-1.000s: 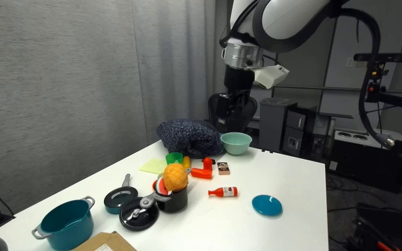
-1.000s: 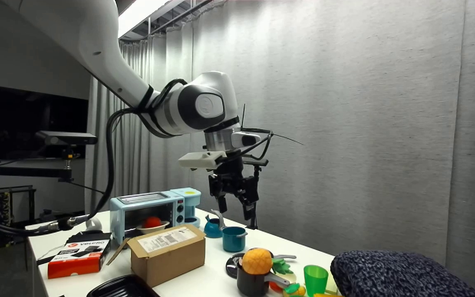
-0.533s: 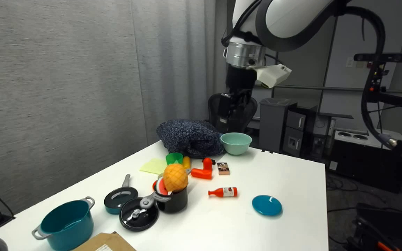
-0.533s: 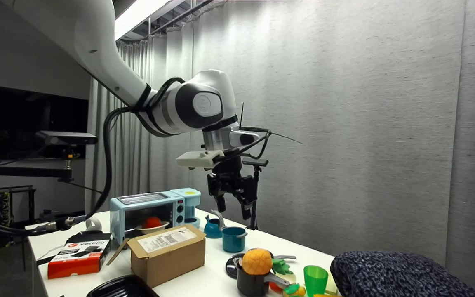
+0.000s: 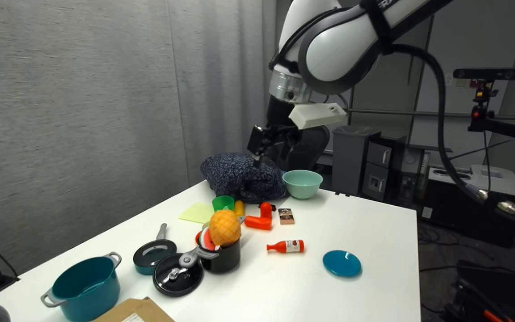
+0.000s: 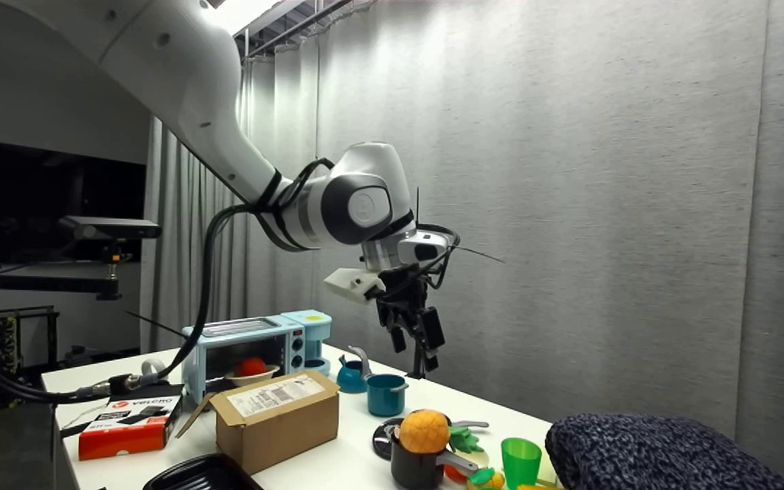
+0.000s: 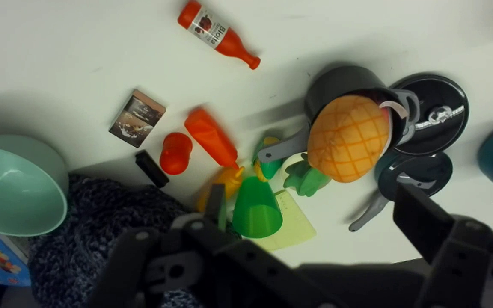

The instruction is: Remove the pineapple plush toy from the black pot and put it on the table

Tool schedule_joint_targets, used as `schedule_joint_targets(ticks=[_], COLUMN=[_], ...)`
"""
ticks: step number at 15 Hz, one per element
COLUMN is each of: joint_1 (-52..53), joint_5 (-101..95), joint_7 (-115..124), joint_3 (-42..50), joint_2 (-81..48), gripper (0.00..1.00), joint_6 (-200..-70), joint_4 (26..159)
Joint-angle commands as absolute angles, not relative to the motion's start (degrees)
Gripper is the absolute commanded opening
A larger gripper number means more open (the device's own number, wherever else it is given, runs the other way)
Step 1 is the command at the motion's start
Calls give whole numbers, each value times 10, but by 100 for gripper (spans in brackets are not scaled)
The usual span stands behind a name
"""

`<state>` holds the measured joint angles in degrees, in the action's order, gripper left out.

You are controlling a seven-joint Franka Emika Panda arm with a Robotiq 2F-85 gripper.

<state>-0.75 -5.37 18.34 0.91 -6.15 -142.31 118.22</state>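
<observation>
The pineapple plush toy leans out of the top of the black pot. Both also show in an exterior view, the toy above the pot. In the wrist view the toy covers much of the mouth of the pot, and its green leaves hang outside the rim. A red and white piece shares the pot. My gripper is open and empty, high above the white table. It also shows in both exterior views, apart from the toy.
A black lid and small pan lie against the pot. A green cup, red bottles and a dark cloth are nearby. A teal pot, cardboard box and mint bowl stand farther off.
The arm and gripper have moved down and turned, leftward in one exterior view and rightward in another. The toy, the pot and the other objects have not moved.
</observation>
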Motion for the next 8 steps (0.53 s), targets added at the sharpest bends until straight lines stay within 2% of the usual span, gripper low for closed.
schedule_joint_targets(ticks=[1, 2, 3, 8], joint_1=[4, 8, 6, 9], joint_5=[-33, -35, -40, -39], joint_7=[190, 188, 180, 180], joint_3=[8, 10, 16, 20], joint_2=[-183, -203, -144, -160], gripper=[100, 100, 100, 100], joint_6=[-1418, -1411, -1427, -1427], joint_4=[1051, 1025, 1102, 1090])
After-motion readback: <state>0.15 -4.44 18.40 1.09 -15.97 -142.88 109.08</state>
